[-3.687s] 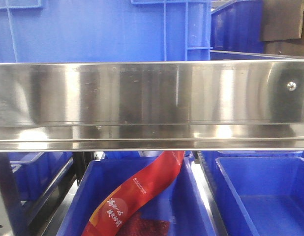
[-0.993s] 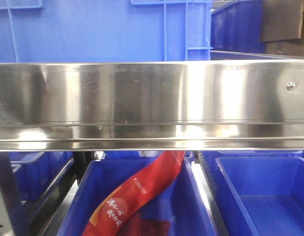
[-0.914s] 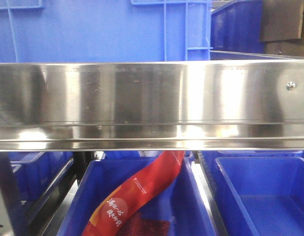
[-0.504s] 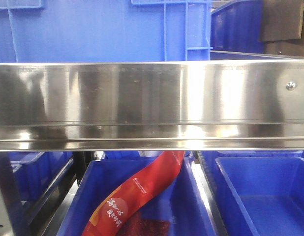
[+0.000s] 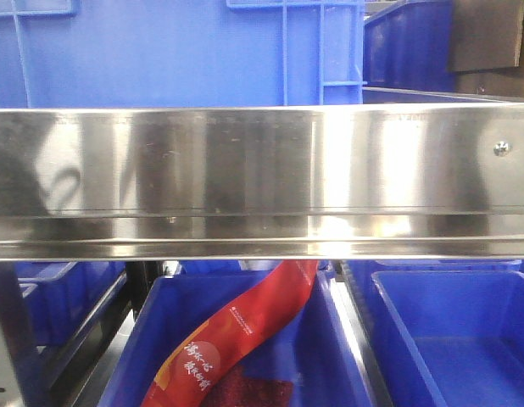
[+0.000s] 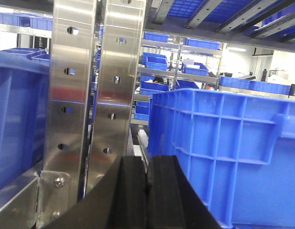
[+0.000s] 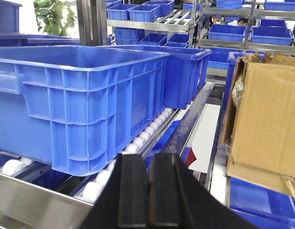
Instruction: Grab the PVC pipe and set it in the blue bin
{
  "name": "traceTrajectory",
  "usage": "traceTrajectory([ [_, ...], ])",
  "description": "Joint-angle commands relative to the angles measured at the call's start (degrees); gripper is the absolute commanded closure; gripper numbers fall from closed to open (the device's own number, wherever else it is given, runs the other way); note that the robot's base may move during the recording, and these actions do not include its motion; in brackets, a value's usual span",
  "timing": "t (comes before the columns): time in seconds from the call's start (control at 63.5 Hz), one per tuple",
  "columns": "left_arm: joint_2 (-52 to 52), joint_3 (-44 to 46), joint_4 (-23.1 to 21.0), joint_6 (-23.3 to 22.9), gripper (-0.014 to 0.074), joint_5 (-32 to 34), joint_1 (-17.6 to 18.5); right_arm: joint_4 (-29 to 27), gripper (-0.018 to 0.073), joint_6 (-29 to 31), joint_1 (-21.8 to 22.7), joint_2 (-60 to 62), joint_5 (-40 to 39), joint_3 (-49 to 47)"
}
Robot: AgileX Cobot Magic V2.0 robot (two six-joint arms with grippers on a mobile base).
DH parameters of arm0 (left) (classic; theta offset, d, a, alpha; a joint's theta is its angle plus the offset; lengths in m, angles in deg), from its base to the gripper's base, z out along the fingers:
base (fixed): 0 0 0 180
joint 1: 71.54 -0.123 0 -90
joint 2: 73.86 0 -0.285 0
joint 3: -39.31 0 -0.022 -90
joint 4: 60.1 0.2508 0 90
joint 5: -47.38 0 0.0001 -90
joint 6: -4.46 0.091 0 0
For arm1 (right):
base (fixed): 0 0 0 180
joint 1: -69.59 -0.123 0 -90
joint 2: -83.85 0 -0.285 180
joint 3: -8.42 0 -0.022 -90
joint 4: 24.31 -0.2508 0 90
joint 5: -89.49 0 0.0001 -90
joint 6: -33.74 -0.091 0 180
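The left gripper is pressing its two black fingers flat together with nothing between them. The right gripper is doing the same with its fingers, so neither is carrying anything. Just beyond the left gripper, a pair of holed steel posts is standing beside a blue crate. Beyond the right one, a big blue bin is sitting on white rollers, with a cardboard box off to the right. The front view is showing a big blue bin above a shiny steel rail and, below it, a lower bin holding a red packet, beside another bin with nothing visible inside. The pipe is not showing in any view, so I cannot tell where it is lying. Judging by that, the task is sitting at its start: finding the pipe, gripping it and dropping it in a bin are all left to do.
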State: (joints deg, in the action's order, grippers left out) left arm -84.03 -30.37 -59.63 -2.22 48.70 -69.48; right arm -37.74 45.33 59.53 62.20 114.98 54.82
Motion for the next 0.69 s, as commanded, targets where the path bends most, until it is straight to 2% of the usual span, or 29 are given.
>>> traceTrajectory([
  [0.0,0.4,-0.9,-0.5,-0.2,0.0707,3.0,-0.2,0.4,0.0721,0.0,0.4,0.3,-0.9,0.2],
  [0.189,0.4,-3.4,0.4,0.2,0.0707,11.5,-0.2,0.4,0.0721,0.0,0.4,0.3,-0.9,0.2],
  [0.362,0.4,-5.7,0.4,0.2,0.0707,16.6,-0.2,0.4,0.0721,0.0,0.4,0.3,-0.9,0.2],
  [0.678,0.4,-7.5,-0.1,0.2,0.0707,17.1,-0.2,0.4,0.0721,0.0,0.4,0.3,-0.9,0.2],
])
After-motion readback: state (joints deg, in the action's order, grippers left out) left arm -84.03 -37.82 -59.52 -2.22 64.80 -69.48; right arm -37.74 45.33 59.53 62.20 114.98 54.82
